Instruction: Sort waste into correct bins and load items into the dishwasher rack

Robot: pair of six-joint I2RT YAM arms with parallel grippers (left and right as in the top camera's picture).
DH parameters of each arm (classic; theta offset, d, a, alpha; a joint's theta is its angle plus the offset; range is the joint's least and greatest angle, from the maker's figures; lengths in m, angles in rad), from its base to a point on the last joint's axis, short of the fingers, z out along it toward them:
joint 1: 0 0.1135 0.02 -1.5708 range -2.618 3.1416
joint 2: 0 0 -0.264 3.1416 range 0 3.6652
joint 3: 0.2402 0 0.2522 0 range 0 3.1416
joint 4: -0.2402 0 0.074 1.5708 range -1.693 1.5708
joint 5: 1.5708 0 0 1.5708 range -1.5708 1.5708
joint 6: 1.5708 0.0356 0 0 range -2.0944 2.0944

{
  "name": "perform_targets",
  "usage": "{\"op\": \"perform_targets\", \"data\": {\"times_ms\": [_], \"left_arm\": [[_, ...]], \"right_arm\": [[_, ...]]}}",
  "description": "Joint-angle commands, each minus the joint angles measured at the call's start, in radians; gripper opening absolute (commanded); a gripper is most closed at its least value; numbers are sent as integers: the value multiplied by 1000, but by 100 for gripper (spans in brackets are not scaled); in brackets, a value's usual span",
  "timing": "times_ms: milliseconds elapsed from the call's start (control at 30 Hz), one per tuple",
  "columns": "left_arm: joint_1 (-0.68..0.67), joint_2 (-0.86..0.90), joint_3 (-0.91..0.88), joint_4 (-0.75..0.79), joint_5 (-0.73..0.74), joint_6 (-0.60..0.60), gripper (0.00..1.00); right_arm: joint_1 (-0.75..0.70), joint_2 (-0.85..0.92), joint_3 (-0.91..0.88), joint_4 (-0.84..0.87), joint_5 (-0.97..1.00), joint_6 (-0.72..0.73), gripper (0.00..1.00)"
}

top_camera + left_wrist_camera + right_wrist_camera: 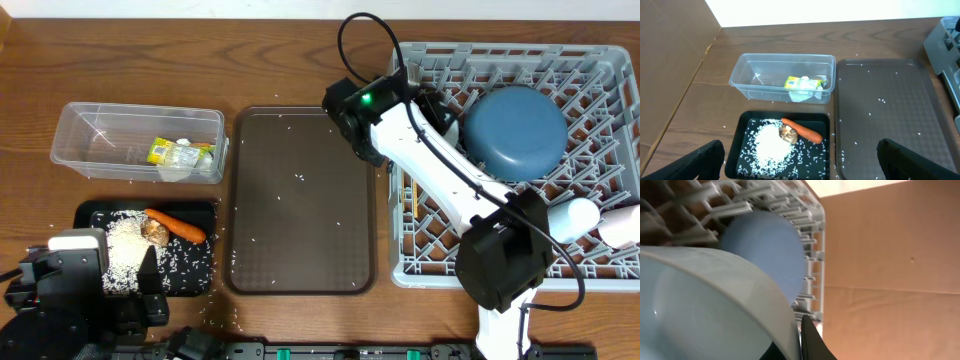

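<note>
My right gripper point(799, 330) is shut on the rim of the white bowl point(700, 305), inside the grey dishwasher rack point(600, 70) beside the blue plate point(515, 130). From overhead this gripper point(435, 105) and part of the bowl show beside the arm. Two pale cups point(577, 218) lie at the rack's near right. My left gripper point(805, 162) hangs open over the near end of the black tray point(817, 155), which holds rice point(770, 145), a carrot point(802, 131) and a brown lump point(788, 132). The clear box point(782, 77) holds a yellow-green wrapper point(800, 82) and crumpled paper point(807, 94).
A dark-brown serving tray point(300, 200) with scattered rice grains lies between the bins and the rack. A cardboard wall stands along the table's left side. The right arm's cable loops above the rack's far left corner.
</note>
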Motion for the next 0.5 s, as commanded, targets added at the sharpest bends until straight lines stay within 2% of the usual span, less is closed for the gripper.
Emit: {"op": "perform_targets", "data": {"times_ms": [0,200,467], "left_arm": [[6,2,9,-1,-9,-8,98],[6,2,9,-1,-9,-8,98],[6,2,9,-1,-9,-8,98]], "right_arm": [[5,-5,14,-46,90,130,2],[26,5,14,-67,113,189,3],[2,10,14,-72,177,164,2]]}}
